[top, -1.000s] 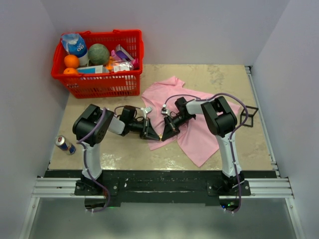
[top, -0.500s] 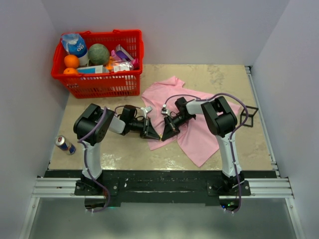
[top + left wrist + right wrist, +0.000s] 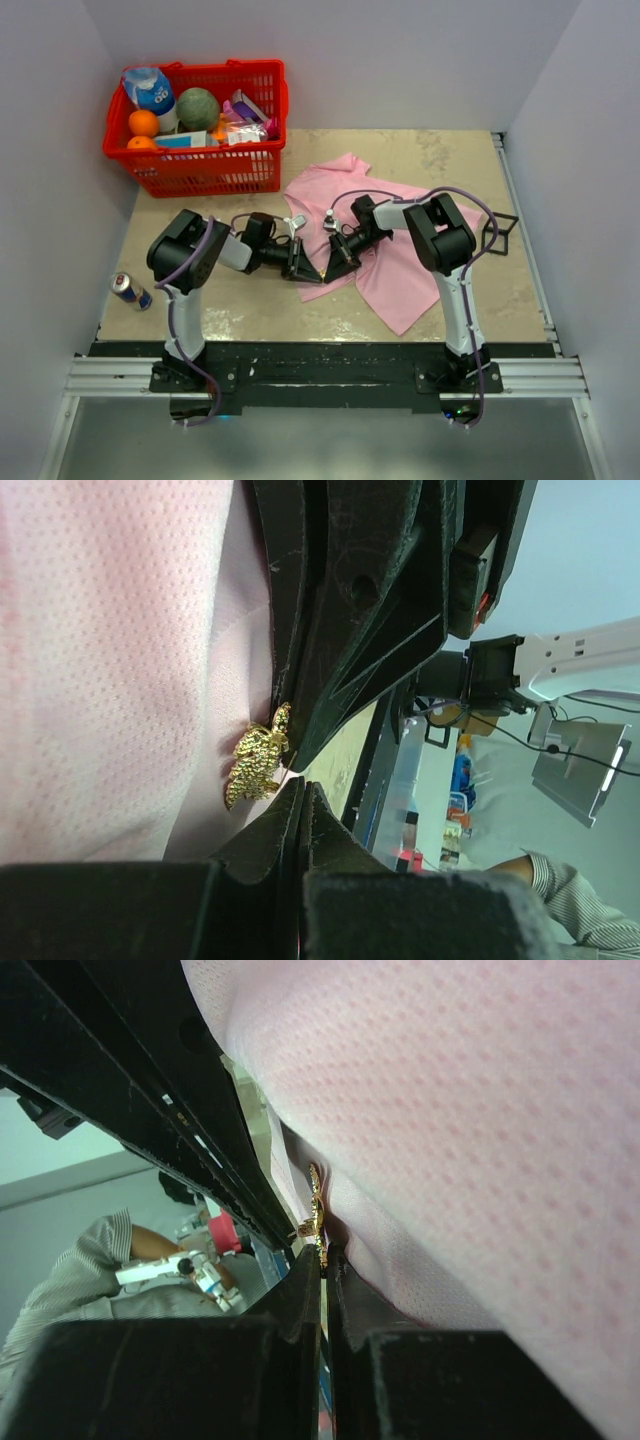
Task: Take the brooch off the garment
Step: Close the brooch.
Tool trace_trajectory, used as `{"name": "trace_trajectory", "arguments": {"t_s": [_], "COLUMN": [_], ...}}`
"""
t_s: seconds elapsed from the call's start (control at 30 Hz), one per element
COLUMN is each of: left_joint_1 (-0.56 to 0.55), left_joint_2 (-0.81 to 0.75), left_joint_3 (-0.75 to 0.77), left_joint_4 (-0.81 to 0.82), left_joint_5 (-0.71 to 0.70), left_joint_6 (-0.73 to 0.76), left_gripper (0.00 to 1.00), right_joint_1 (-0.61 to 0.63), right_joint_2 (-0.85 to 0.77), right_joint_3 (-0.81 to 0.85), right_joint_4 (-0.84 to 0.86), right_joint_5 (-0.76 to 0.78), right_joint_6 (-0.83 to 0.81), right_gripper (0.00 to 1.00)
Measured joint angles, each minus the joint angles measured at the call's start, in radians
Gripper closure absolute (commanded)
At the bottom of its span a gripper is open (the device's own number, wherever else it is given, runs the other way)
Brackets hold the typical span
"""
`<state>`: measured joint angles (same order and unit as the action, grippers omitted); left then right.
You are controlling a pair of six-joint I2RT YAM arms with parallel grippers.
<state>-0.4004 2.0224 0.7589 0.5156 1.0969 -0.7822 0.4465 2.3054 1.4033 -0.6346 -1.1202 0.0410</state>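
One can (image 3: 131,291): stands upright on the table (image 3: 250,310), far left of the top view, beside the left arm.
red basket (image 3: 200,165): upper left of the top view, filled with oranges, a green round fruit, a bottle and packets.
left gripper (image 3: 314,275): low over the table at the centre of the top view, pointing right. Its jaws are pressed together with no gap. In its wrist view the tip sits just beside the lower right edge of the brooch. Whether it pinches cloth or pin cannot be told.
brooch (image 3: 258,760): gold, knobbly, pinned to the garment. It is centre-left in the left wrist view and edge-on at the centre of the right wrist view, between the two tips.
right gripper (image 3: 330,273): pointing left, tip to tip with the left one. Its jaws are closed tight and the tip touches the brooch's lower end. A grip cannot be confirmed.
garment (image 3: 400,270): pink, spread from the centre to the right of the top view, with its left edge at the tips.
wire frame (image 3: 503,232): black, on the table at the shirt's right edge.
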Motion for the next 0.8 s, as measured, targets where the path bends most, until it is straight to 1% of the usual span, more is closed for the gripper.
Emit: {"name": "trace_trajectory", "arguments": {"t_s": [0.5, 0.8], "left_joint_1": [-0.008, -0.008], "left_joint_2": [0.000, 0.016], "left_joint_3": [0.001, 0.008], "left_joint_4": [-0.027, 0.023], "left_joint_5": [-0.008, 0.003], "left_joint_6": [0.016, -0.026], "left_gripper": [1.00, 1.00], "right_joint_1": [0.000, 0.000], "right_joint_2": [0.000, 0.000], "right_joint_3": [0.000, 0.000], "right_joint_4": [0.000, 0.000], "right_joint_5": [0.000, 0.000], "right_joint_6": [0.000, 0.000], "right_gripper": [1.00, 1.00]}}
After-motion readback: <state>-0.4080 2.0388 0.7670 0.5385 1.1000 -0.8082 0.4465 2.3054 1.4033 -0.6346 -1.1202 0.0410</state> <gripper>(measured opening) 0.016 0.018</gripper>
